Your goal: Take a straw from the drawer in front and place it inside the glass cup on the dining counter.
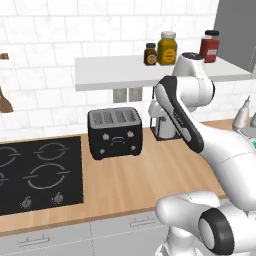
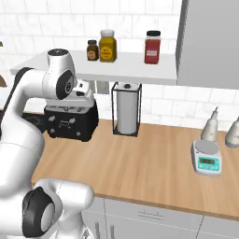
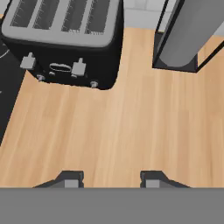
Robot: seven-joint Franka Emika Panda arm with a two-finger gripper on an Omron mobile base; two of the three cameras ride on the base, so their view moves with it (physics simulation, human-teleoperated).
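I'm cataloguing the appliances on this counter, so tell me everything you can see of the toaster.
The toaster is a glossy black box with rounded corners and a grey top with four long slots, all looking empty. Its front carries two small grey levers, an oval mark between them and small knobs beneath. It stands upright on the wooden counter, at the back by the tiled wall, between the black stovetop and the paper towel holder, touching neither.

The white arm rises from its base, bends at a dark elbow joint and reaches forward with the hand turned downward. The gripper [image 3: 112, 179] has its two dark finger tips standing apart, with nothing between them, so the jaws are open and empty.
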